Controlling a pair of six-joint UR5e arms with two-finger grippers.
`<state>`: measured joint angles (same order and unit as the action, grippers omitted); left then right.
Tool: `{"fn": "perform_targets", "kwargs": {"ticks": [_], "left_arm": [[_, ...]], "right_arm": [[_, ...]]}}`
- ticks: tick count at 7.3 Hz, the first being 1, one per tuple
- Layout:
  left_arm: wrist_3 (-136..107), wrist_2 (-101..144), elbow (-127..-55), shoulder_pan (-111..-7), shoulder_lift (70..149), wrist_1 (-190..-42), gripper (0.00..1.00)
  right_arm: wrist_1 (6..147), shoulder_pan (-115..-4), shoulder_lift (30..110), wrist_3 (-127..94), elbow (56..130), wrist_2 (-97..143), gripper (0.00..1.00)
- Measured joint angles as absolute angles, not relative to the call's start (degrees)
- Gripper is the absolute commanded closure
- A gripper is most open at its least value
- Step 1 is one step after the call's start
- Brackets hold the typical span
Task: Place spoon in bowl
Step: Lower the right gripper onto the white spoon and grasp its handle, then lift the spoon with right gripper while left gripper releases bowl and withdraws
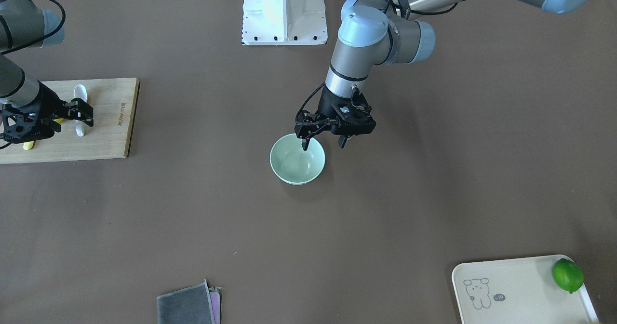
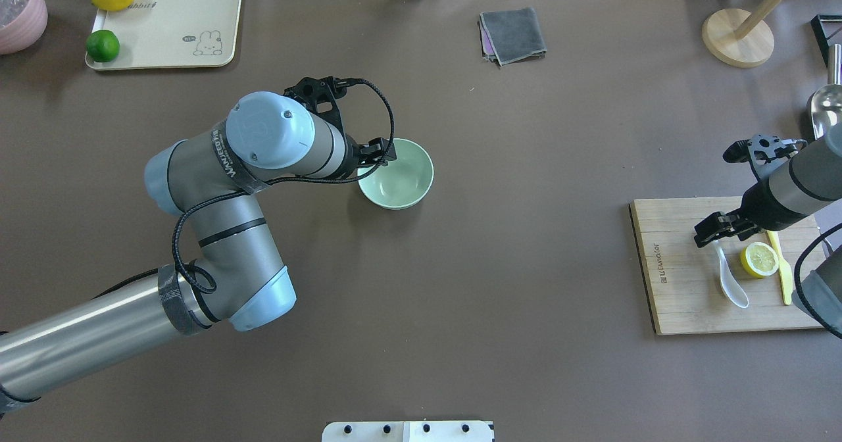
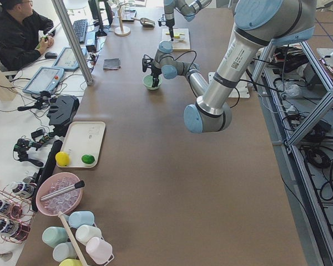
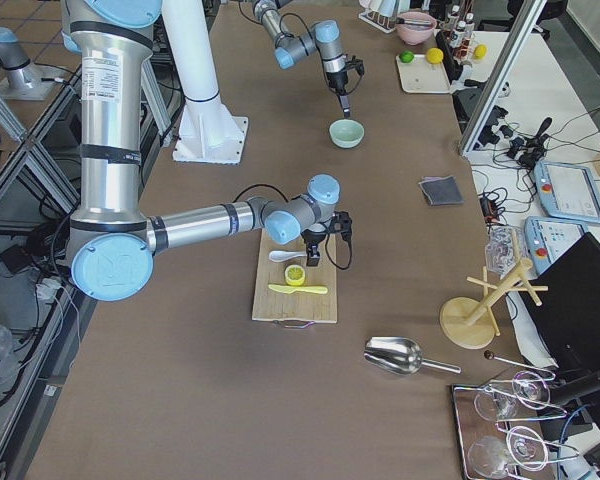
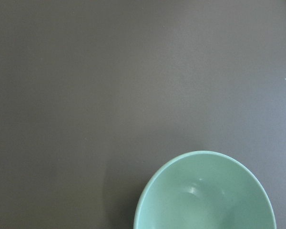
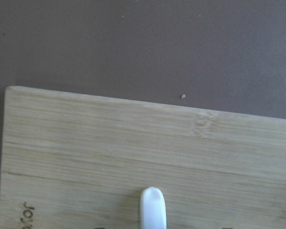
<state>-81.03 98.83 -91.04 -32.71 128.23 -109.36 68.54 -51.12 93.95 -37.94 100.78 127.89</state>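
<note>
The mint-green bowl (image 1: 297, 162) stands upright and empty at mid-table; it also shows in the overhead view (image 2: 398, 175) and the left wrist view (image 5: 205, 195). My left gripper (image 1: 323, 143) is open at the bowl's robot-side rim, with both fingers higher than the bowl, one over it and one off to the side. The white spoon (image 2: 733, 284) lies on the wooden cutting board (image 2: 684, 297), its scoop toward the robot. My right gripper (image 2: 714, 228) is open and hovers low over the spoon's handle end (image 6: 153, 207).
A lemon half (image 2: 760, 259) and a yellow knife (image 2: 783, 271) lie on the board beside the spoon. A cream tray (image 2: 171, 27) with a lime and a lemon is far left. A grey cloth (image 2: 513, 34) lies at the far edge.
</note>
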Motion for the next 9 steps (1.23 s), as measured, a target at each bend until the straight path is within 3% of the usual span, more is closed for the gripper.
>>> {"fn": "perform_targets", "kwargs": {"ticks": [2, 5, 6, 8, 9], "left_arm": [[-81.0, 98.9, -91.3, -32.7, 127.9, -109.4, 0.02], [-81.0, 98.8, -92.4, -32.7, 126.9, -109.4, 0.02], [-81.0, 98.8, -92.4, -32.7, 126.8, -109.4, 0.02], [-81.1, 98.8, -92.5, -32.7, 126.8, -109.4, 0.02], [-81.0, 98.8, -92.5, -32.7, 126.8, -109.4, 0.02]], "right_arm": [[68.1, -50.3, 94.6, -39.7, 101.7, 127.7, 0.48], [67.9, -49.5, 94.7, -40.2, 101.9, 127.0, 0.49], [67.9, -49.3, 94.7, -40.2, 101.8, 126.8, 0.56], [67.9, -49.2, 94.7, -40.3, 101.6, 126.6, 1.0], [67.9, -49.1, 94.7, -40.3, 101.5, 126.5, 1.0]]}}
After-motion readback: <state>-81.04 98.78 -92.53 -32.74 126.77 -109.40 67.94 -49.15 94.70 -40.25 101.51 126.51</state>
